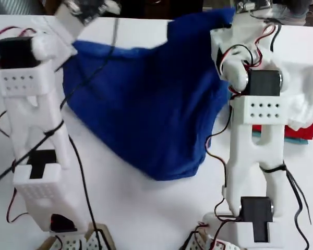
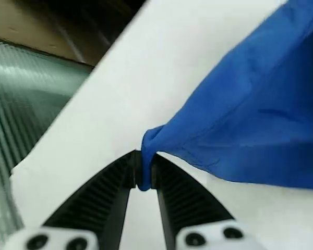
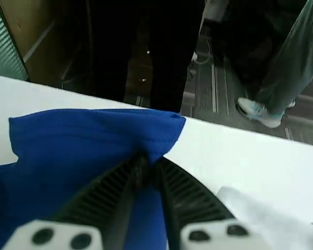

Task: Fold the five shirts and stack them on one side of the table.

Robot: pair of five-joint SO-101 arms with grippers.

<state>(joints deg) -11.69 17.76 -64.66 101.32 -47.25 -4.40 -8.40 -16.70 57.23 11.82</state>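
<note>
My left gripper and right gripper are each clamped tight on a corner of the soft blue fabric shirt, holding its far edge taut over the white bench, presumably to spread it for folding.

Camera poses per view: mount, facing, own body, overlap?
High view: fixed overhead, looks down on table; both arms show.
Left wrist view: on left arm, faces table edge; left pincer grips blue shirt.
Right wrist view: on right arm, faces table edge, floor; right pincer grips it too.
Shared: blue shirt, all three.
</note>
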